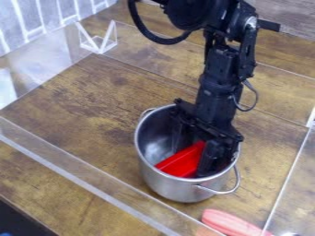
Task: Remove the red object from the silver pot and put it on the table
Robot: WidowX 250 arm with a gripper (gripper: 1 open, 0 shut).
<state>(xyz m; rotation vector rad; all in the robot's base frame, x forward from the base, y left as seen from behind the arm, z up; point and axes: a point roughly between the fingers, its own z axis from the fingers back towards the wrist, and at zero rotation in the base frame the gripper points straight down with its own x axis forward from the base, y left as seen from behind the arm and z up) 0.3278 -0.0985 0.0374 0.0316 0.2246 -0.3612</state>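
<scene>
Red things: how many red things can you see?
2. The red object lies tilted inside the silver pot, under the gripper. A salmon-red rounded thing lies on the table at the bottom edge, partly cut off.

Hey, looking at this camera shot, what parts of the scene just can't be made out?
- Fingers of the gripper: buried inside the silver pot, hidden by the gripper body and pot rim.
- Far end of the red object: covered by the gripper, so contact isn't visible.
- Salmon-red thing: cut off by the bottom edge.
- Arm's upper part: cut off by the top edge.
</scene>
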